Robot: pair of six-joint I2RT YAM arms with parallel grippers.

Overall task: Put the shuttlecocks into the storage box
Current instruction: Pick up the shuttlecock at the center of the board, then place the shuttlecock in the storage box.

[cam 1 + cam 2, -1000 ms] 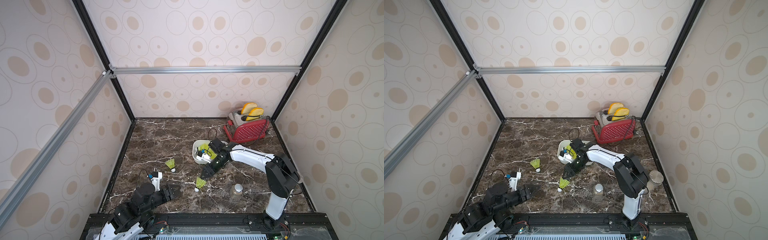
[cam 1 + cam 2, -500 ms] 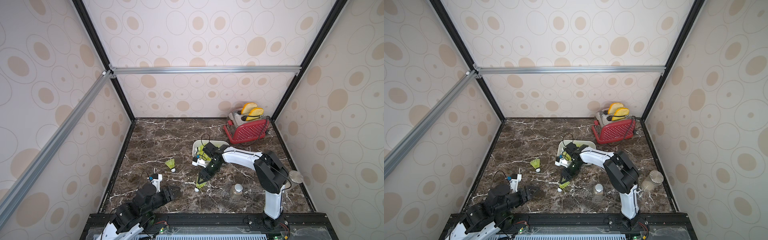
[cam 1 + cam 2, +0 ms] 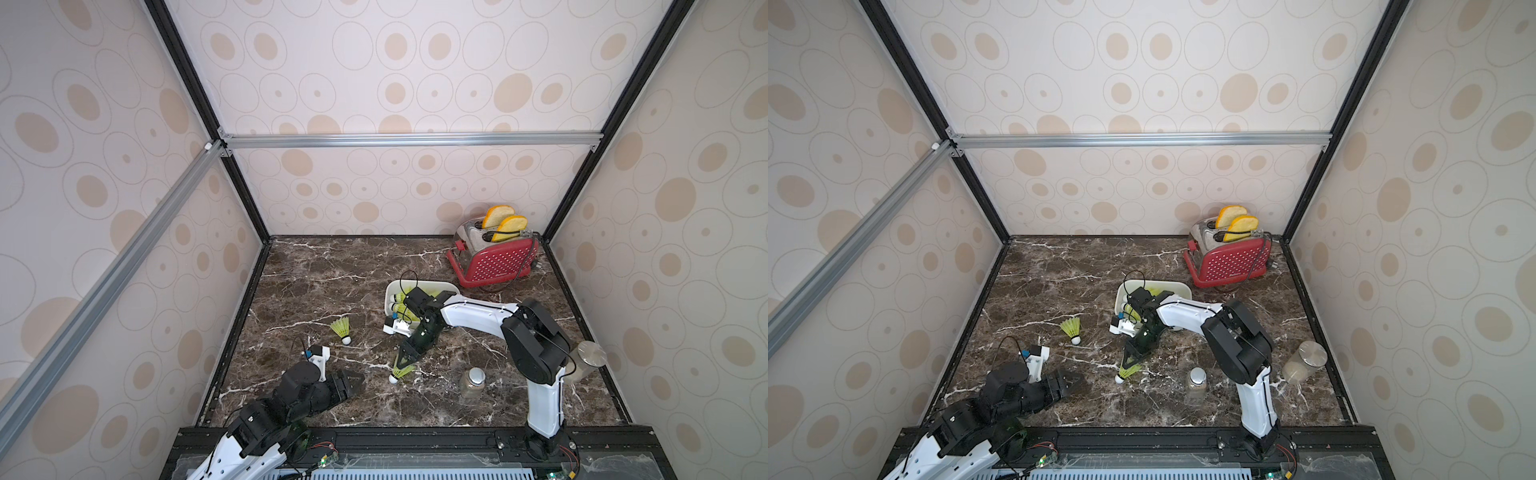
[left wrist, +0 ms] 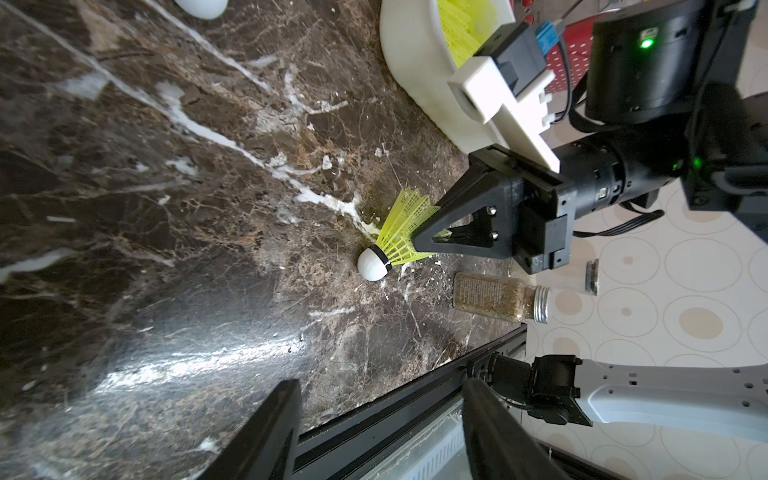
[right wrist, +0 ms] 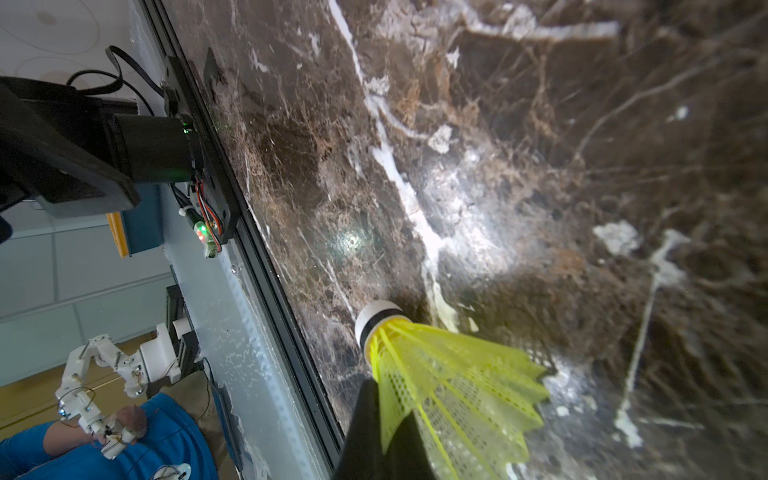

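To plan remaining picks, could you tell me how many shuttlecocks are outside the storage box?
2. The far shuttlecock lies free, left of the storage box; the near shuttlecock is pinched in the right gripper.

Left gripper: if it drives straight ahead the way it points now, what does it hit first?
Probably the shuttlecock pinched in the right gripper, white tip first; nothing shows in between, though depth is uncertain.

My 2 arms [image 3: 478, 316] run white shells, black joints [image 3: 536, 345], black triangular fingers [image 4: 457, 220] with 2 screws [image 4: 492, 211], white camera mount [image 4: 498, 108], thin black cables [image 4: 619, 228], green LED [image 4: 645, 43].
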